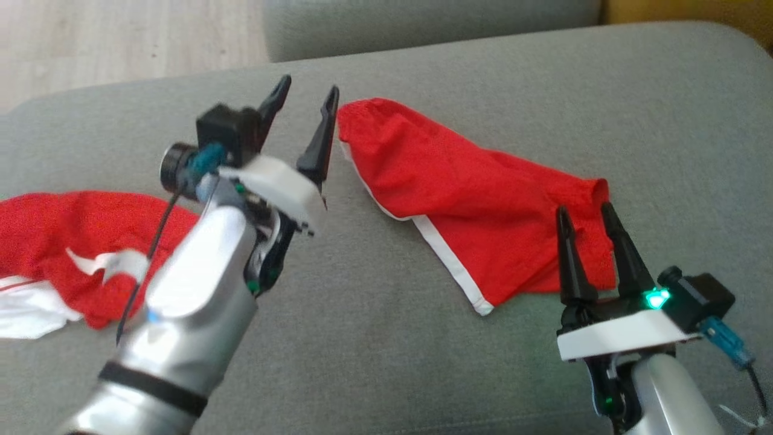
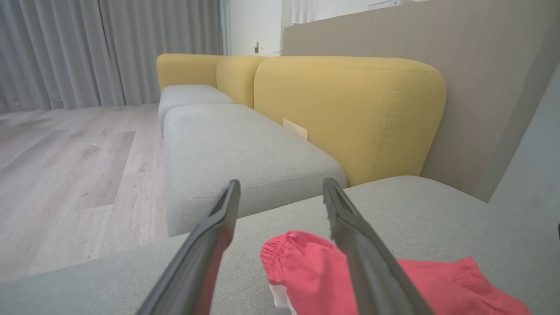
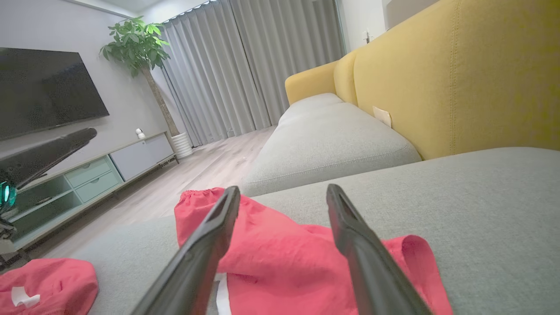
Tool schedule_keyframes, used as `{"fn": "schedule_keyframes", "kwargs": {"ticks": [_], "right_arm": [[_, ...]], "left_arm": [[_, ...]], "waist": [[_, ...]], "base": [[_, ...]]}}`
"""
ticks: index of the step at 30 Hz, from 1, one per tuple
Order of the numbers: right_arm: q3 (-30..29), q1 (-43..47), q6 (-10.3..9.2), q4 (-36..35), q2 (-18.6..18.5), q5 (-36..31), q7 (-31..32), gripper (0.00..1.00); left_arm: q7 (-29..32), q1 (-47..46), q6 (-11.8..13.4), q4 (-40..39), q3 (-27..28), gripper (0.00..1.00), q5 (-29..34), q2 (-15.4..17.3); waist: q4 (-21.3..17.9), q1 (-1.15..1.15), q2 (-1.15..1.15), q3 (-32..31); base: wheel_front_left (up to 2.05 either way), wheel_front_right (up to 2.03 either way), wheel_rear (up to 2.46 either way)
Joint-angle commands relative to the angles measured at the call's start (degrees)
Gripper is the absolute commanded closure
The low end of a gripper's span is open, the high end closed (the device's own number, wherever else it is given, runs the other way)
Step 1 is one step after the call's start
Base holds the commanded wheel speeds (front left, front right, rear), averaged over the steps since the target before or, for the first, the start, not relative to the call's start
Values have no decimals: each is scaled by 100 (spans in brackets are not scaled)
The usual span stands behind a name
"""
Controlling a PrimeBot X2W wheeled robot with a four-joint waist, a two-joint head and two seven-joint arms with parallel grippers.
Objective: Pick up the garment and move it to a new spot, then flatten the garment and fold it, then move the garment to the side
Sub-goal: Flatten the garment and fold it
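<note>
Currently your red garment [image 1: 471, 193] lies rumpled on the grey cushion [image 1: 374, 350]. Your left gripper [image 1: 308, 90] hangs released and empty just beside its elastic end. Your right gripper [image 1: 584, 210], also released, hovers over the other end. A second red cloth [image 1: 60, 241] lies well apart, partly behind your left forearm [image 1: 193, 302].

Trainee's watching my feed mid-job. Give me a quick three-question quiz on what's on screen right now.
1. True or false: the left gripper is clamped on the shorts.
2. The shorts' trim is: A white, B black, C yellow.
3. Fill in: the other red garment lies toward the robot's ____ on the cushion.
Key: 1 false, its jaws stand open and empty; 2 A; 3 left.
</note>
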Motion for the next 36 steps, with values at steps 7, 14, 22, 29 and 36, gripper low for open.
{"fn": "schedule_keyframes", "kwargs": {"ticks": [7,14,22,29,36], "right_arm": [[-13,14,-5,-177,-9,-100,-61,0],[-195,173,-5,-243,-9,-154,-61,0],[-257,393,-5,-309,-9,-194,-61,0],[-740,302,-5,103,-9,-394,28,0],[-1319,-140,-5,1281,-9,-405,450,0]], "left_arm": [[-70,832,74,-1131,592,0,509,288],[-70,2100,394,-2036,870,0,1123,305],[-70,3122,520,-2537,1276,0,1497,47],[-70,3184,321,-2581,1444,0,1679,-131],[-70,3134,119,-2483,1490,0,1756,-316]], "waist": [[297,0,0,-227],[532,0,0,-383],[671,0,0,-486],[712,0,0,-289],[802,0,0,-88]], "base": [[0,0,0],[0,0,0],[0,0,0],[0,0,0],[0,0,0]]}}
